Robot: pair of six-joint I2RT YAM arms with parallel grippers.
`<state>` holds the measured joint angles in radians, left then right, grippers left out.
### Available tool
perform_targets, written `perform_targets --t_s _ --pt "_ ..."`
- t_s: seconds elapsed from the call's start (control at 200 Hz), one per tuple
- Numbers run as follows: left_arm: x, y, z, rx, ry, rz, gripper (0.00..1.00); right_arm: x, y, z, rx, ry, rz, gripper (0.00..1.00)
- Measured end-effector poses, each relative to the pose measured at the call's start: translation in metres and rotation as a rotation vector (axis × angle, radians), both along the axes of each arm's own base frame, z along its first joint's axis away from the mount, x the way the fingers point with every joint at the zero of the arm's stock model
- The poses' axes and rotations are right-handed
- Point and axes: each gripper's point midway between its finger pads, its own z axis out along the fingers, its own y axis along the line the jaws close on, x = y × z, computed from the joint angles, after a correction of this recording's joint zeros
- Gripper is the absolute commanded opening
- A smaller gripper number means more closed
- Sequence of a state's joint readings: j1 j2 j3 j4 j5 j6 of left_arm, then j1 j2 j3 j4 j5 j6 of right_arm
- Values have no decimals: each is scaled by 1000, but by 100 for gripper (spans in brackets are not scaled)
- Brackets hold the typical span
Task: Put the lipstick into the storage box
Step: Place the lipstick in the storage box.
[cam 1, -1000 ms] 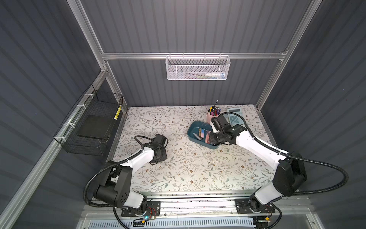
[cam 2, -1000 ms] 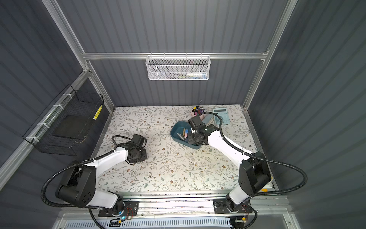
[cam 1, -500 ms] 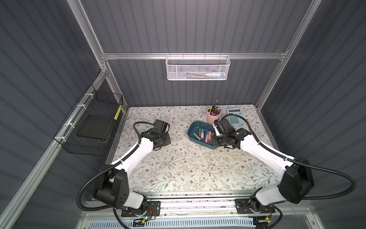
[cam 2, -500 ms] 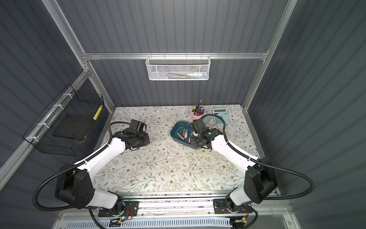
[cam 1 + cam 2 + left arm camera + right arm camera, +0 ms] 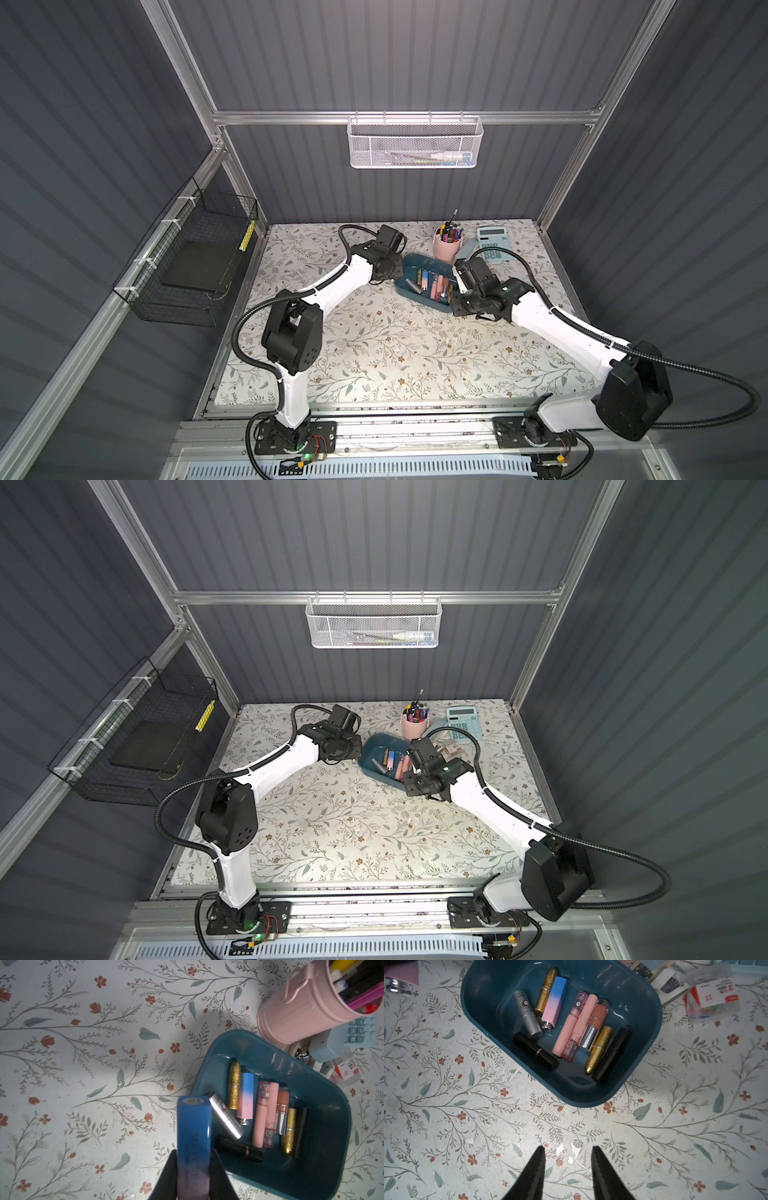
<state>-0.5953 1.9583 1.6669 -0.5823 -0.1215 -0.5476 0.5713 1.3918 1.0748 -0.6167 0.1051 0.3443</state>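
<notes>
left gripper [image 5: 193,1160] clamped on a blue-to-lilac square lipstick [image 5: 193,1124], held at the left end of the teal storage box [image 5: 324,1122], other tubes [image 5: 264,1113] lying inside; right gripper [image 5: 568,1148] parted, empty, over the floral table [image 5: 467,1126] just beside the box

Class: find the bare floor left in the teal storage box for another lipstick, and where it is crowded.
Bare: the storage box corner between the orange gloss and the wall; the end between the silver lipstick and the wall; a gap between the banded black lipstick and the gold lipstick by the gloss. Crowded: the middle row of tubes.
</notes>
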Motion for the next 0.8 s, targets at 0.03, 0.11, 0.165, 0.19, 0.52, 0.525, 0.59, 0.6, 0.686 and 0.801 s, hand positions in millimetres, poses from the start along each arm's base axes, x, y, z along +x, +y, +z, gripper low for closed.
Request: perform_targets --t_s 0.03,0.11,0.165,0.19,0.52,0.525,0.59,0.6,0.686,0.801 --pt "3 -4 -1 -6 -1 -7 21 0 -1 0 0 0 -1 40" --pt "7 -16 -7 -23 4 -27 22 0 -3 -2 -4 2 -7 40" --pt "10 -22 -14 -33 14 -38 22 0 -4 -3 -6 3 -10 40" --pt "12 -25 -18 -37 19 -43 22 0 -5 -3 -6 4 -11 40" --pt "19 -80 -59 -69 64 -131 24 4 -12 -8 -15 14 -32 40" --pt "19 -80 -59 -69 64 -132 24 4 -12 -8 -15 14 -33 40" --pt "19 -86 -62 -75 65 -141 25 5 -14 -10 -19 20 -39 40" --pt "19 -86 -62 -75 65 -141 25 5 -15 -10 -19 20 -40 40" --pt "17 -90 -63 -77 68 -150 26 7 -16 -14 -25 30 -45 40" --pt "18 -92 -62 -81 67 -153 35 8 -18 -19 -33 43 -49 41"
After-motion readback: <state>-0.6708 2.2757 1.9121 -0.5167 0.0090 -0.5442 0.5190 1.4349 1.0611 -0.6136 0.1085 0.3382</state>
